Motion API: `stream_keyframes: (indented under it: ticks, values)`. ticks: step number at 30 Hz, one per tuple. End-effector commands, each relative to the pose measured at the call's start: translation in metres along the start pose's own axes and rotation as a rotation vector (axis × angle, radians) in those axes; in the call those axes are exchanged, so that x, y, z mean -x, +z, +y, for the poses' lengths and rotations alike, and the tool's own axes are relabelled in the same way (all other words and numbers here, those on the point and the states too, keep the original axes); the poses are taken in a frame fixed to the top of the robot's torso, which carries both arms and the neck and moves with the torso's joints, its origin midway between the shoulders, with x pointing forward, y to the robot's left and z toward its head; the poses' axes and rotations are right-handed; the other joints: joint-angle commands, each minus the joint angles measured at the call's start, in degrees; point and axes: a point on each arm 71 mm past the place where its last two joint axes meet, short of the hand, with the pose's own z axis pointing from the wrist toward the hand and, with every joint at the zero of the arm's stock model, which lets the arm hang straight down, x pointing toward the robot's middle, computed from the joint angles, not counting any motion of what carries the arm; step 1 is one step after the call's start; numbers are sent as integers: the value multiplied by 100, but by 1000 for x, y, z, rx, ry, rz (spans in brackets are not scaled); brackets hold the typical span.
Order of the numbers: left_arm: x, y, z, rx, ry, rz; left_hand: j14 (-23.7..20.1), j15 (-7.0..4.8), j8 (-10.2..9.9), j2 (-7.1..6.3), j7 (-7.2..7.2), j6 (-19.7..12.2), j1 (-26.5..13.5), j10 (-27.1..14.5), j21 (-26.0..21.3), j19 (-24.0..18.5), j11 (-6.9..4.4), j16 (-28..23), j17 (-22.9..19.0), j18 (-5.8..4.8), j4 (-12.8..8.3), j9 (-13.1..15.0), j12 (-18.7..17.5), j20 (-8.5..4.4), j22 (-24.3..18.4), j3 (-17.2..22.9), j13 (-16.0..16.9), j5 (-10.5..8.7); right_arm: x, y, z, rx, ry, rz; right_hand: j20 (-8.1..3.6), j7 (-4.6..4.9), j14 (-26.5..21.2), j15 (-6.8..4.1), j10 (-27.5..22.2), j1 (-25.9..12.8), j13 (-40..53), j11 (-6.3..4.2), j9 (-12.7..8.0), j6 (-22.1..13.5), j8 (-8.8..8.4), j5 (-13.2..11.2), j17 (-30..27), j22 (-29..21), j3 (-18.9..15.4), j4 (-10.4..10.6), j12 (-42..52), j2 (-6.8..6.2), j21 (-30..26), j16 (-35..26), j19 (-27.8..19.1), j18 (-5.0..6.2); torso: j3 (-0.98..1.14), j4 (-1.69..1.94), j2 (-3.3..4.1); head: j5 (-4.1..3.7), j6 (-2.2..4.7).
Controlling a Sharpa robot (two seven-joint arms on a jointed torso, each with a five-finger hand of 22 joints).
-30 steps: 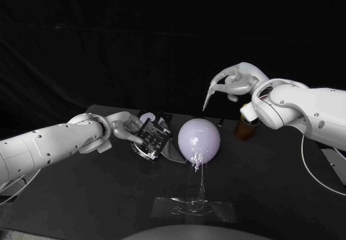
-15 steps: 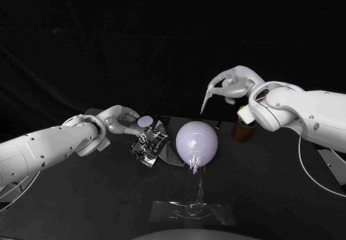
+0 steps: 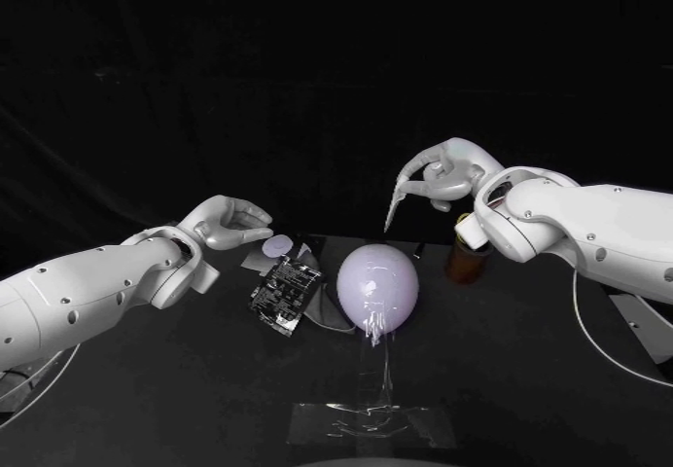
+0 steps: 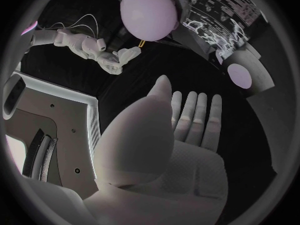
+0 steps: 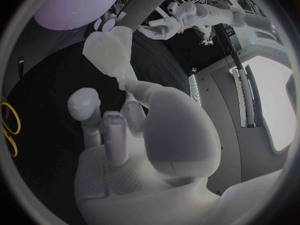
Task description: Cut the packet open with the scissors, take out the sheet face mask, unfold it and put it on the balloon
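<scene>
The left robot hand (image 3: 225,226) is being held spread and empty. The packet (image 3: 285,295) is being seen lying flat at 9 o'clock from the balloon (image 3: 377,282); it could be getting knocked aside by a clumsy grab.

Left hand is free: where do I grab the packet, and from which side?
Pinch the packet by its upper edge, coming down from the side away from the balloon. It lies flat, so only its upper face looks reachable, while the balloon crowds its other side. The left hand hangs on that free side, holding nothing.
</scene>
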Motion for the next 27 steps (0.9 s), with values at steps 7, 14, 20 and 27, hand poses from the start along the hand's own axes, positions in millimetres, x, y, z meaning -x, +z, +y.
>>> stream_keyframes:
  ticks: [7, 14, 20, 27]
  values:
    - [-42, 17, -49, -158, -146, 135, 1409, -534, 1, -10, -53, 808, 33, 972, 852, 1020, -405, 1203, 546, 628, 77, -178, 201, -179, 408, 330, -20, -21, -7, 4, 4, 4, -134, 16, -4, 2, 600, 27, 59, -27, 228, -4, 8, 48, 19, 16, 1446, 11, 0, -47, 21, 23, -5, 30, -35, 68, 7, -5, 5, -149, 218]
    - [-69, 31, -73, -184, -232, 169, 1207, -502, -143, -49, -45, 836, -466, 1073, 837, 846, -402, 1193, 571, 600, 86, -283, 125, -130, 411, 226, -63, -21, -14, 3, 12, 39, -230, 19, -5, 0, 602, 24, 60, -28, 222, -7, 6, 56, 25, 17, 1451, 25, -2, -67, 13, 24, 8, 32, -26, 66, 8, -12, 5, -255, 327]
    - [-79, 41, -85, -180, -305, 130, 1159, -491, -209, -27, -39, 829, -634, 1074, 837, 799, -395, 1189, 575, 610, 80, -327, 86, -106, 411, 196, -77, -22, -17, -3, 19, 97, -266, 23, -6, -2, 604, 23, 65, -30, 224, -9, 4, 59, 28, 17, 1458, 36, -4, -78, 18, 22, 19, 35, -19, 64, 10, 1, 4, -299, 340]
    - [-91, 50, -100, -180, -334, 120, 984, -440, -298, -42, -2, 794, -687, 1018, 784, 665, -356, 1106, 547, 601, 72, -380, 21, -55, 385, 181, -97, -23, -20, -16, 29, 208, -276, 27, -7, -2, 614, 21, 77, -38, 235, -9, 2, 61, 30, 12, 1488, 72, -10, -88, 35, 18, 60, 46, 5, 56, 1, -6, -7, -298, 313]
